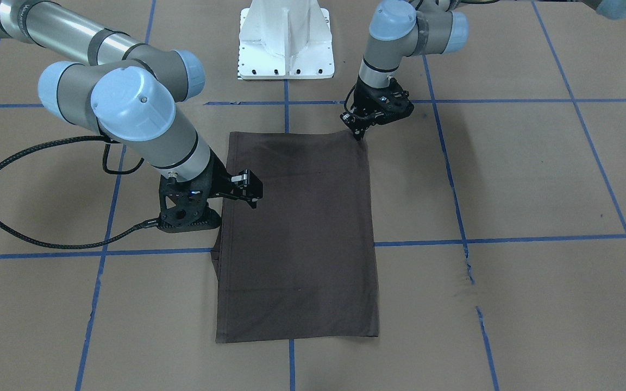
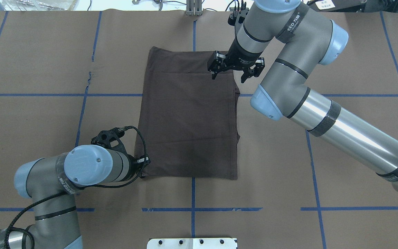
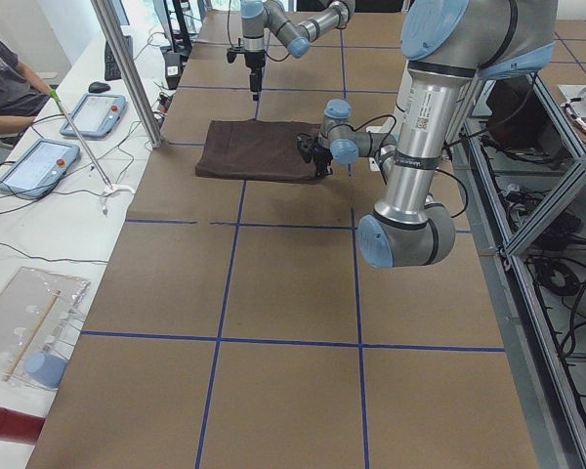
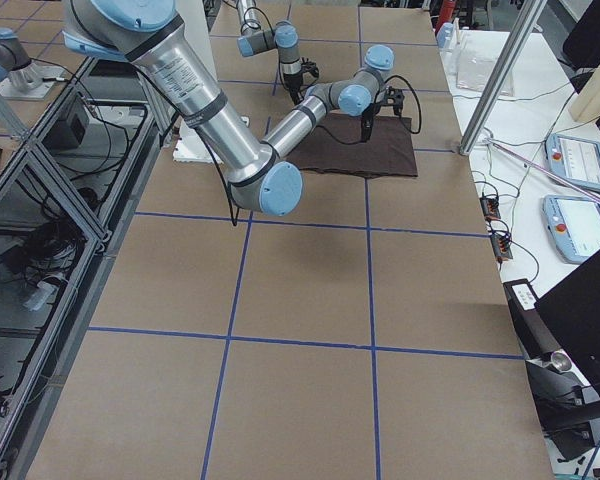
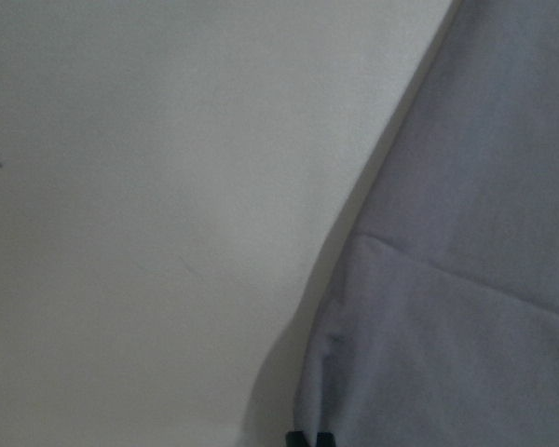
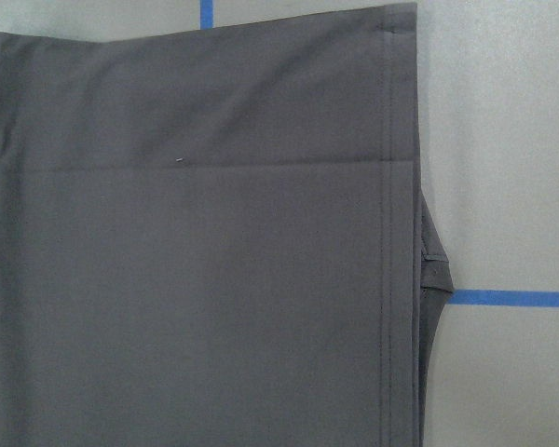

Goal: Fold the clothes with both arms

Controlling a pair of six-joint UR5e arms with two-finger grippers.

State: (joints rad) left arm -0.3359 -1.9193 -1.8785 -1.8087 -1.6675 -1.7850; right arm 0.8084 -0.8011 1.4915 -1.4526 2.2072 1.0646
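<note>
T-shirt [image 2: 188, 117] lies flat on the table [image 2: 40, 62], folded into a long narrow rectangle. It runs straight out from the pedestal base [image 2: 192, 242], with one short edge nearest the base. The left gripper [image 1: 361, 134] sits at the shirt corner closest to the base, its fingers drawn to a narrow point on the cloth; they pinch it. The right gripper [image 2: 228, 79] hangs farther from the base over the opposite long edge, fingers spread wide and empty. Each arm probably takes its own side so the next fold lifts evenly.
</note>
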